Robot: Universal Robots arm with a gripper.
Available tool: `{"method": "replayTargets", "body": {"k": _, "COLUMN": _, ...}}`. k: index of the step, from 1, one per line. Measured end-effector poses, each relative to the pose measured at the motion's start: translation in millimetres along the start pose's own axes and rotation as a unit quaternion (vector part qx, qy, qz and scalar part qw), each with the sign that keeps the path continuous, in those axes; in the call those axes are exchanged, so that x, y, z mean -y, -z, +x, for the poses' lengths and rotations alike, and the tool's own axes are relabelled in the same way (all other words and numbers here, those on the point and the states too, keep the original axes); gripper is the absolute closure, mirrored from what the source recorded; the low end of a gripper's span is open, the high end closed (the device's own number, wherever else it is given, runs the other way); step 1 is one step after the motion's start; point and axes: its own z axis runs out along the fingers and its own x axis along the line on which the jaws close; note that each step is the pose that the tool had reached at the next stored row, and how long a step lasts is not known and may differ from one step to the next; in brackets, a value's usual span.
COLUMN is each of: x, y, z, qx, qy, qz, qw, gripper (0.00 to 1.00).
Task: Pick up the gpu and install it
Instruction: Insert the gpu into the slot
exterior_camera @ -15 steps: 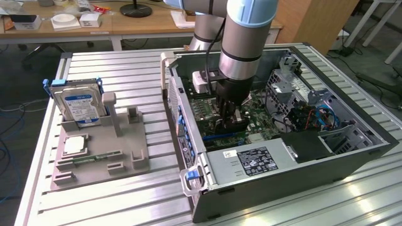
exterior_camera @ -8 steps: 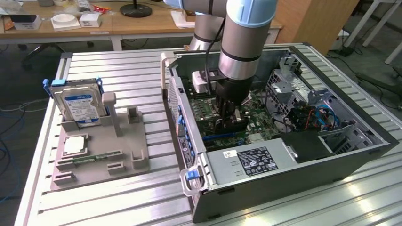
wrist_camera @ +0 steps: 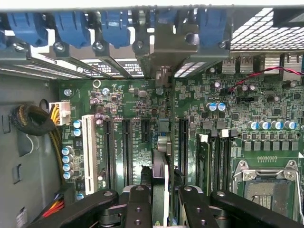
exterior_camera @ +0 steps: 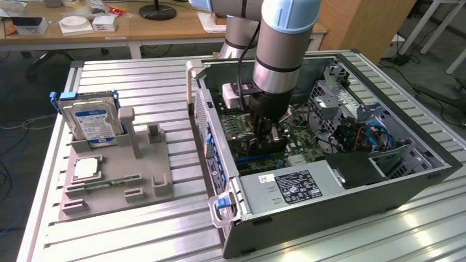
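The gpu (wrist_camera: 160, 173) shows edge-on as a thin dark card with a paler strip along its top edge and a dull silvery end bracket (wrist_camera: 166, 45). It stands upright on its long edge over the motherboard (wrist_camera: 118, 102), in the gap between that board's long black slots (wrist_camera: 126, 147). Whether its lower edge is fully seated in a slot is hard to judge. Its long axis runs parallel to those slots, and the bracket end points toward the row of blue clips (wrist_camera: 114, 23) at the edge of the motherboard. The gripper (wrist_camera: 161, 202) has its two black fingers (wrist_camera: 137, 206) drawn in narrowly on either side of the card, clamping it near the end away from the bracket. A black-and-white sticker (exterior_camera: 295, 186) lies on the grey box beside the motherboard, its print too small to read. A hard drive (exterior_camera: 93, 123) with a blue label stands well apart from the motherboard, its wording unreadable.
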Motion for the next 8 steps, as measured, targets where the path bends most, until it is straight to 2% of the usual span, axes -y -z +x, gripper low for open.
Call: {"method": "replayTargets", "body": {"k": 8, "x": -0.2, "y": -3.3, "z": 0.0, "qx": -0.0001, "qy": 0.0, "qz": -0.0001, "qw": 1.0, "gripper": 0.73}}
